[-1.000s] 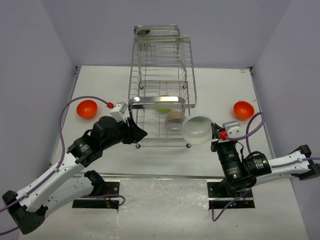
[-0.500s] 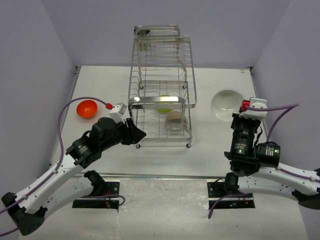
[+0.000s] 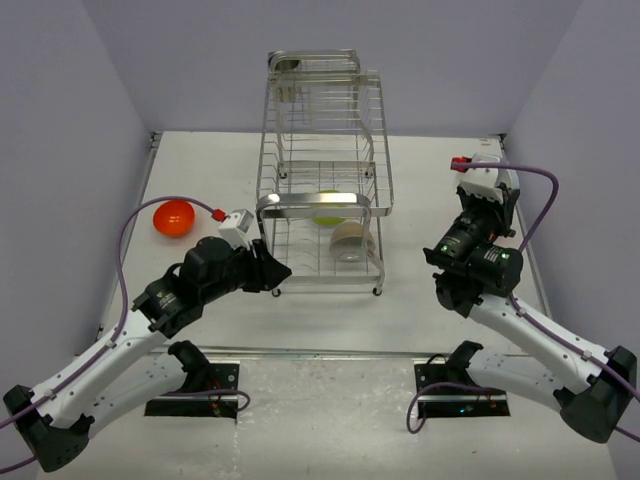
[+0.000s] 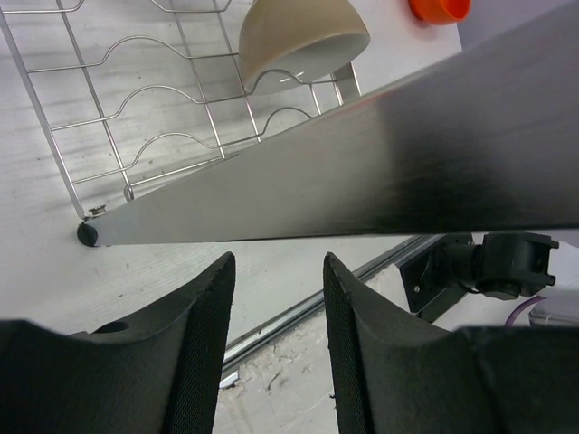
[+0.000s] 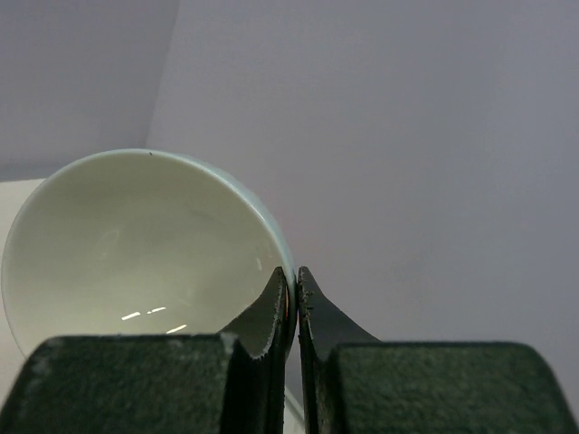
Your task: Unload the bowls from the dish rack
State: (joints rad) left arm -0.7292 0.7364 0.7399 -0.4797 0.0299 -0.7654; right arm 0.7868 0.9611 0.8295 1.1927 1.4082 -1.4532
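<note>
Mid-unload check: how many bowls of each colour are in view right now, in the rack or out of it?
orange bowls: 2, both out on the table
white bowl: 1, rim pinched in the right gripper
beige bowl: 1, in the dish rack
lime-green bowl: 1, in the dish rack
Total: 5
</note>
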